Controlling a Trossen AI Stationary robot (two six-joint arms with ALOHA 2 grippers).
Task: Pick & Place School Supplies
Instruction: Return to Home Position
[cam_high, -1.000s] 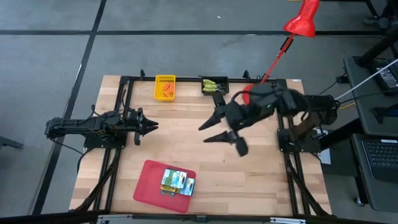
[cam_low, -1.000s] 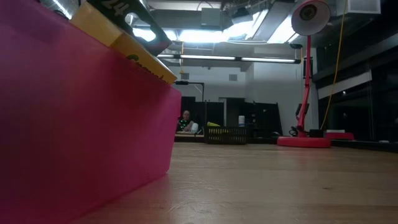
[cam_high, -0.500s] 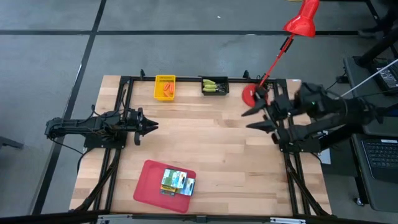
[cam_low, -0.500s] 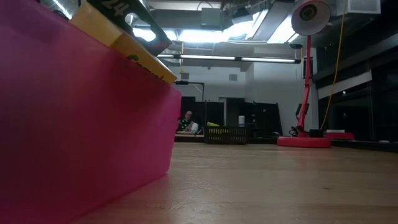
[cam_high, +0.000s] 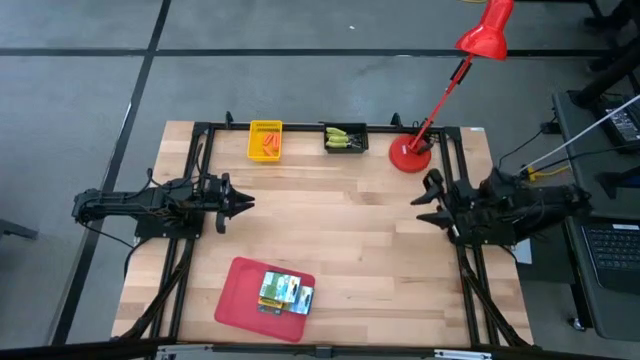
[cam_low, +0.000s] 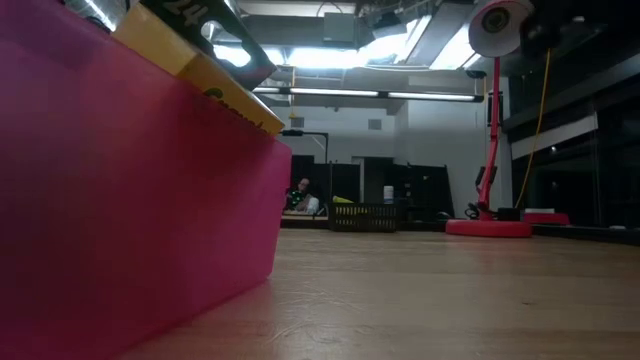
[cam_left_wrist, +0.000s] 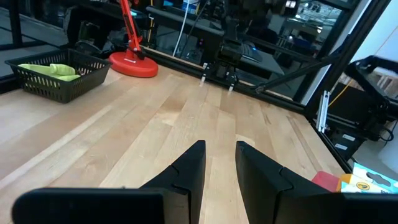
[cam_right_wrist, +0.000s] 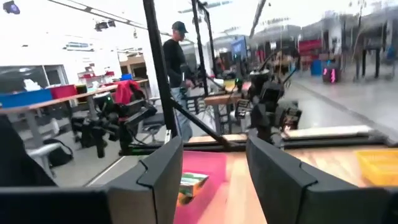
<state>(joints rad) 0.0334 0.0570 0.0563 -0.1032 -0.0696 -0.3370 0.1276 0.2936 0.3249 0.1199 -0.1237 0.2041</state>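
Green-and-yellow crayon boxes lie on a red flat tray near the table's near edge. Orange pieces sit in a yellow basket at the far edge. Beside it, a black basket holds yellow-green implements. My left gripper hovers over the table's left side, open by a narrow gap and empty. My right gripper is at the table's right edge, pointing left, partly open and empty.
A red desk lamp stands with its base at the far right of the table, and its head leans out beyond the far edge. Bare wood lies between the two arms. A person stands in the room beyond the table.
My right arm has drawn back from over the table's middle to the right edge and has come down, its fingers still apart and empty. My left arm and the supplies have kept still.
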